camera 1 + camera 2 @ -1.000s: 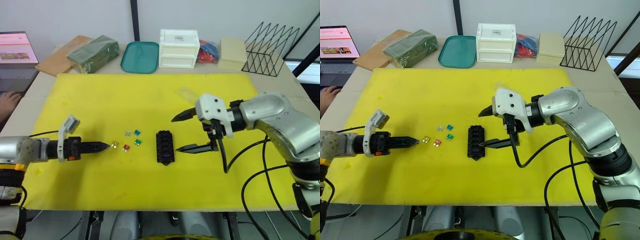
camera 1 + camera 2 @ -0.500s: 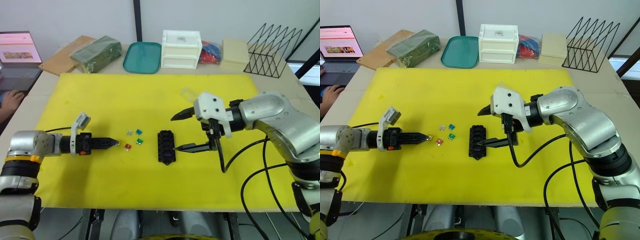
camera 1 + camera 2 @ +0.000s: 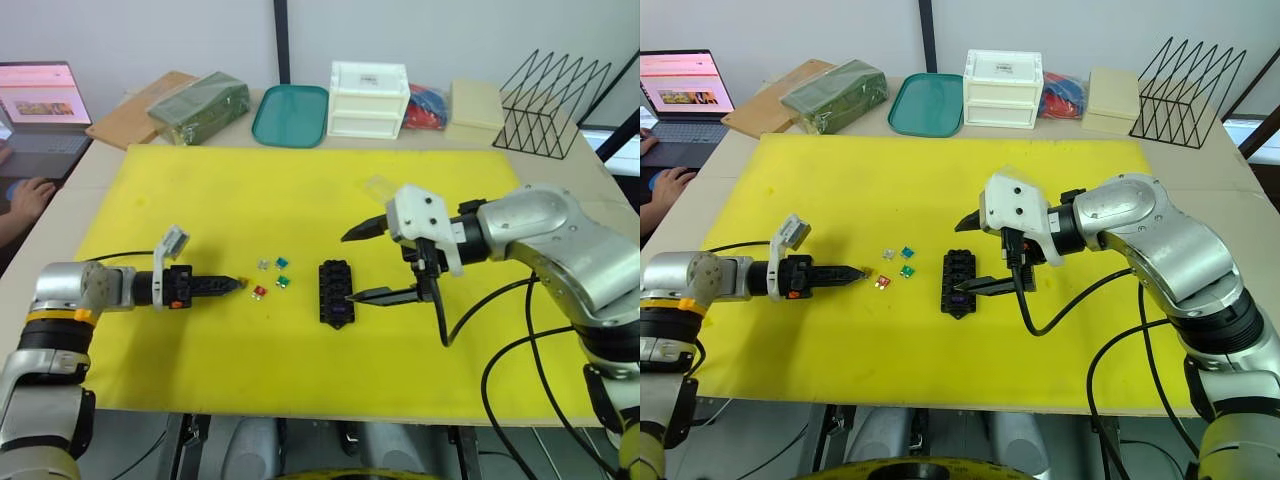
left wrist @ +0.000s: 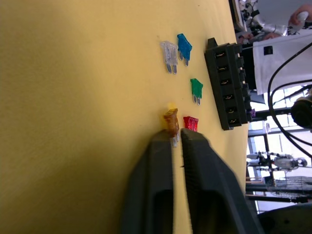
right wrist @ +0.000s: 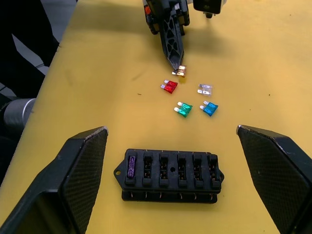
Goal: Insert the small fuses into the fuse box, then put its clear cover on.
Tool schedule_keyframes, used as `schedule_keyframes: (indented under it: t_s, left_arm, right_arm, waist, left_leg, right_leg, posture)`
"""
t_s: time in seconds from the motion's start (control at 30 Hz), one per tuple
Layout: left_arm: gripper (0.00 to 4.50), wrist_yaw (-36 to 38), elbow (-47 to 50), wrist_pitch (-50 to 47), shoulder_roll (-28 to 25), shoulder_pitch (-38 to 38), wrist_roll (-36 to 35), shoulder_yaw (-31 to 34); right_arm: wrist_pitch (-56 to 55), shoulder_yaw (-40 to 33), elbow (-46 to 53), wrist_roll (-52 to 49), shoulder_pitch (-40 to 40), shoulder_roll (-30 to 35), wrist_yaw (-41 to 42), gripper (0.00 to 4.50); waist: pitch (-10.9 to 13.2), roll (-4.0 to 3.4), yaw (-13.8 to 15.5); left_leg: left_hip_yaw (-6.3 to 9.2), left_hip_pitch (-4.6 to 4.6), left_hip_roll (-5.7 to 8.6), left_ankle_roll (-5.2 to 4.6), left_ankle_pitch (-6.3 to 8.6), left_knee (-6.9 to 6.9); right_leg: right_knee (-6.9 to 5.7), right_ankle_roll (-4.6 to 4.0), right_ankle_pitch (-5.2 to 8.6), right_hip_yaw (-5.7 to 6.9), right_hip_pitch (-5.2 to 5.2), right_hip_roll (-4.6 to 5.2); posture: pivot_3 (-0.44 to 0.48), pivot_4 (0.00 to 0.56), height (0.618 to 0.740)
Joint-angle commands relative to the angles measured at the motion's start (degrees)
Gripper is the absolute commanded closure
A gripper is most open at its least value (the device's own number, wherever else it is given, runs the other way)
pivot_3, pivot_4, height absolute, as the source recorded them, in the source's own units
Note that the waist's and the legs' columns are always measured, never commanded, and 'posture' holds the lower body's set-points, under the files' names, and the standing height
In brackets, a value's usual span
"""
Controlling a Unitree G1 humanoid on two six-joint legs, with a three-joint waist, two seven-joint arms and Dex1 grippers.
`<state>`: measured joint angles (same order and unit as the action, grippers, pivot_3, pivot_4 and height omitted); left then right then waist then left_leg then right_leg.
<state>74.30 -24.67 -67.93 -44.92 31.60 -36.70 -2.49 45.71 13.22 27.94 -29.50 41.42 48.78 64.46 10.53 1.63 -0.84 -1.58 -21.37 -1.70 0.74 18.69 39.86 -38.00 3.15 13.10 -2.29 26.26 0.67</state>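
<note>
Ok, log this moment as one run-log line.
left end effector: shut on yellow fuse | right end effector: open beside fuse box | purple fuse: seated | clear cover: off, on mat

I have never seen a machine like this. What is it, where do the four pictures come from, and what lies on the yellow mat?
This is a humanoid robot with two arms, each ending in a claw of two black fingers. Two pictures come from cameras in its head, looking down over the arms. The other two come from a camera on each wrist, looking along that claw.

On the yellow mat lies a black fuse box with one purple fuse already in an end slot. Beside it lie loose small fuses: a red fuse, a green fuse, a blue fuse and a clear fuse.

The left claw has its fingers almost shut at an amber fuse. The right claw is wide open over the fuse box. The clear cover lies further back on the mat.
</note>
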Motion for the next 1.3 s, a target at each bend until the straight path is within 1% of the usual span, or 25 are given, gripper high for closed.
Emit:
schedule_keyframes:
  t_s: [0.03,0.23,0.37,0.47,0.53,0.67,0.7,0.77,0.9,1.07,1.1,1.17,1.2,1.3]
  left_arm:
    - [4.48,-1.5,-1.5,1.0,0.6,-0.5,1.7,-0.2]
    - [4.48,-1.4,-1.7,2.2,0.1,-0.8,2.3,0.1]
    - [4.48,-0.6,0.2,4.9,-0.5,-1.6,1.9,1.4]
    - [4.48,0.1,7.6,10.6,0.1,-3.0,-0.9,6.7]
    - [4.48,-0.8,12.9,12.5,1.0,-3.5,-3.4,10.5]
    - [4.48,-0.7,24.0,12.0,0.4,-4.5,-7.2,12.8]
    - [4.48,-0.8,28.0,11.8,0.5,-4.5,-8.6,12.9]
    - [4.48,-1.1,32.8,11.9,0.6,-4.6,-10.3,12.7]
    - [4.48,-1.9,39.1,14.6,1.6,-4.6,-10.9,10.4]
    - [4.48,-2.2,42.1,17.3,3.1,-3.0,-10.6,7.5]
    - [4.50,-2.1,42.2,17.8,3.3,-2.6,-10.5,6.9]
    - [4.50,-2.3,42.4,18.6,3.7,-2.0,-10.4,6.1]
    - [4.50,-2.4,42.3,18.8,3.8,-1.7,-10.5,5.8]
    - [4.50,-2.6,42.2,19.3,4.0,-1.1,-10.7,5.2]
  right_arm:
    - [-0.5,-0.8,1.9,-0.1,1.3,0.0,-0.1,0.00]
    - [-0.6,-0.7,1.8,0.0,1.3,0.0,-0.1,0.00]
    - [-0.4,-0.7,1.8,-0.1,1.3,-0.1,-0.1,0.00]
    - [1.1,-1.1,1.7,-1.1,1.2,-0.3,-0.5,0.00]
    - [3.3,-1.7,1.6,-2.7,1.4,-1.1,-1.3,0.00]
    - [11.8,-4.0,0.9,-8.4,3.6,-4.0,-4.5,0.00]
    - [15.4,-5.1,0.3,-10.9,5.0,-5.5,-5.9,0.00]
    - [21.1,-6.9,-0.6,-15.0,7.1,-7.7,-8.2,0.00]
    - [32.3,-11.3,-4.2,-22.5,12.3,-12.0,-12.7,0.00]
    - [38.4,-13.6,-6.9,-25.6,15.1,-14.5,-17.1,0.00]
    - [39.3,-14.0,-7.2,-26.2,15.4,-15.2,-17.9,0.42]
    - [40.6,-14.3,-7.2,-27.0,15.5,-16.3,-19.4,0.94]
    - [40.8,-14.2,-7.2,-27.2,15.5,-16.6,-20.0,1.34]
    - [41.5,-13.9,-7.1,-27.5,15.5,-17.0,-21.3,2.36]
  waist:
    - [0.0,-0.01,0.0]
    - [0.0,-0.03,0.0]
    - [0.0,-0.04,0.0]
    - [0.0,-0.01,-0.1]
    - [0.0,0.03,0.0]
    - [0.0,0.02,-0.1]
    - [0.0,0.02,-0.2]
    - [0.0,0.03,-0.3]
    - [0.0,0.03,-0.3]
    - [0.0,0.03,-0.2]
    - [0.0,0.02,-0.2]
    - [0.0,0.02,-0.3]
    - [0.0,0.02,-0.4]
    - [0.0,0.02,-0.4]
  left_leg:
    - [0.00,0.01,0.00,0.00,0.00,0.02]
    - [0.02,0.03,0.00,0.00,0.00,0.07]
    - [0.02,0.03,-0.01,0.00,0.00,0.08]
    - [0.03,0.01,-0.03,0.00,0.00,0.09]
    - [0.05,-0.05,-0.08,0.00,0.00,0.12]
    - [0.05,-0.10,-0.07,0.00,0.00,0.13]
    - [0.04,-0.10,-0.08,0.00,0.00,0.13]
    - [0.04,-0.10,-0.09,0.00,0.00,0.13]
    - [0.05,-0.06,-0.08,0.00,0.00,0.13]
    - [0.05,-0.09,-0.06,0.00,0.00,0.12]
    - [0.05,-0.09,-0.05,0.00,0.00,0.12]
    - [0.05,-0.11,-0.05,0.00,0.00,0.11]
    - [0.04,-0.10,-0.06,0.00,0.00,0.11]
    - [0.05,-0.10,-0.06,0.00,0.00,0.11]
  right_leg:
    - [-0.02,0.00,0.00,0.00,0.00,0.00]
    - [-0.08,0.00,0.00,0.00,-0.04,-0.03]
    - [-0.09,0.00,0.00,0.00,-0.03,-0.03]
    - [-0.09,-0.01,0.00,0.00,0.00,-0.03]
    - [-0.10,-0.01,0.00,0.01,0.04,-0.03]
    - [-0.06,-0.01,0.00,0.00,0.05,0.02]
    - [-0.05,-0.01,0.00,0.00,0.06,0.02]
    - [-0.05,0.00,0.00,-0.03,0.05,0.03]
    - [-0.06,-0.01,0.00,-0.06,0.02,0.00]
    - [-0.01,-0.01,0.00,-0.05,0.02,0.00]
    - [-0.01,-0.01,0.00,-0.05,0.02,-0.01]
    - [-0.01,-0.01,0.00,-0.05,0.04,-0.02]
    - [-0.01,-0.01,0.00,-0.05,0.04,-0.03]
    - [-0.01,-0.01,0.00,-0.04,0.04,-0.05]
  posture:
    - [0.000,0.150,0.740]
    - [0.000,0.150,0.740]
    - [0.000,0.150,0.740]
    - [0.000,0.150,0.740]
    - [0.000,0.150,0.740]
    - [0.000,0.150,0.740]
    - [0.000,0.150,0.740]
    - [0.000,0.150,0.740]
    - [0.000,0.150,0.740]
    - [0.000,0.150,0.740]
    - [0.000,0.150,0.740]
    - [0.000,0.150,0.740]
    - [0.000,0.150,0.740]
    - [0.000,0.150,0.740]
